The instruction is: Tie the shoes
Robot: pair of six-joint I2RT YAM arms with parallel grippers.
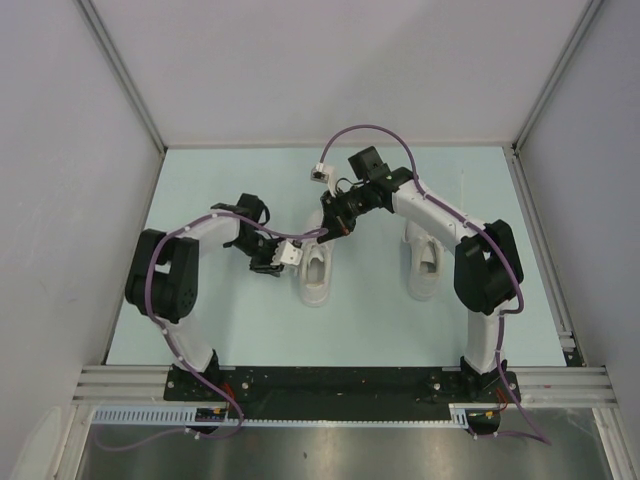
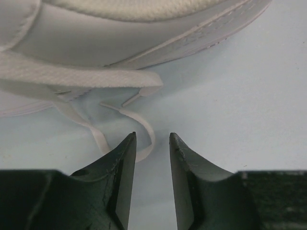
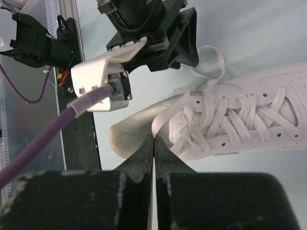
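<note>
Revealing what overhead hides, wrist views show left fingers (image 2: 120, 177) spread at a lace (image 2: 152, 136), right fingers (image 3: 141, 160) pressed together.

My left arm (image 1: 165, 275) pushes its elbow outward and reaches inward, with the left gripper (image 2: 152, 137) held low and its jaws parted by a clear gap. My right arm (image 1: 440, 215) stretches across toward it (wrist hooked back toward the bases), and the right gripper (image 3: 154, 138) has its fingers pressed fully together.

The shoes (image 1: 316, 272) and their flat laces (image 3: 225, 112) are seen in plain white against a pale blue table (image 1: 370, 320), while the arms (image 1: 430, 210) are finished in white and black and are trailed by purple cables (image 1: 385, 129).
</note>
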